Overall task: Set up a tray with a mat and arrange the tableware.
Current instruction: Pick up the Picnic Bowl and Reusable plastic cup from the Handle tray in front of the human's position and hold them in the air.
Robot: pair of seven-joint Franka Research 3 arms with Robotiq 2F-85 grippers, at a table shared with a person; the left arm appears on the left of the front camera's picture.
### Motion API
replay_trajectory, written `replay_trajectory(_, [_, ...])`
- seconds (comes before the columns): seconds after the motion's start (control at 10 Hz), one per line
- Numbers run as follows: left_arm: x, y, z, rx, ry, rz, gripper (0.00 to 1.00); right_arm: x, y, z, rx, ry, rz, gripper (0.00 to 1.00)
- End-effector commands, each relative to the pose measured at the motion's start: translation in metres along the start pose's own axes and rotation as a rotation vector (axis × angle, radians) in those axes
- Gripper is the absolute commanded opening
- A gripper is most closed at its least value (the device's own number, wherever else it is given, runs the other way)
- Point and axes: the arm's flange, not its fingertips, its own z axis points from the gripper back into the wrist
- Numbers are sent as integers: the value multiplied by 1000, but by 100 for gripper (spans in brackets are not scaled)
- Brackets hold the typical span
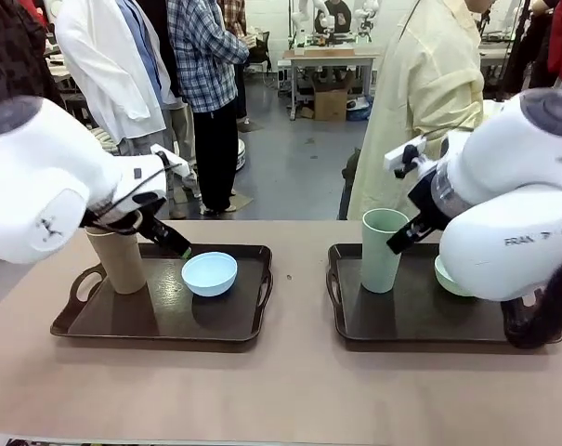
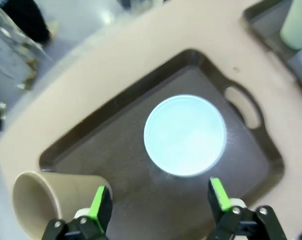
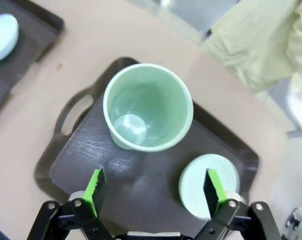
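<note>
Pale-blue glaze marks the small bowl [image 1: 209, 273], which is set open side up at the middle of the left tray [image 1: 150, 314], in the lower left of the front view. The tan-brown tumbler [image 1: 120, 260] is stood upright beside it at the tray's left end. In the lower right, a pale green tumbler [image 1: 384, 249] is stood on the right tray [image 1: 401, 318] with a pale green bowl [image 1: 446, 277] just beside it, partly hidden by the right arm.

One tumbler and one bowl per tray are judged to be matched place settings. No mat is laid in either tray.

The left fingers [image 2: 99, 201] are held spread wide above the blue bowl, gripping nothing. The right fingers [image 3: 96, 184] are likewise spread and empty over the green pair. Both trays are carried by the tan table [image 1: 290, 390]. On the right arm's casing, only "FRA" is read clearly.
</note>
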Motion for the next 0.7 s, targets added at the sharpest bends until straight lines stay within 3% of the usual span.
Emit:
replay_trajectory(0.0, [-8, -13, 53, -30, 81, 38, 100, -19, 21, 46, -162, 125, -77, 100])
replay_trajectory(0.1, [-11, -11, 68, -95, 149, 67, 100, -33, 19, 54, -156, 176, -69, 100])
replay_trajectory(0.3, [-27, -14, 88, -155, 277, 57, 100, -67, 21, 70, 11, 285, -133, 100])
replay_trajectory(0.4, [-34, -11, 97, -193, 283, 89, 100, -88, 10, 82, 81, 280, -194, 100])
replay_trajectory(0.6, [-33, 21, 113, -336, 200, 235, 100, -118, -28, 105, 237, 106, -364, 100])
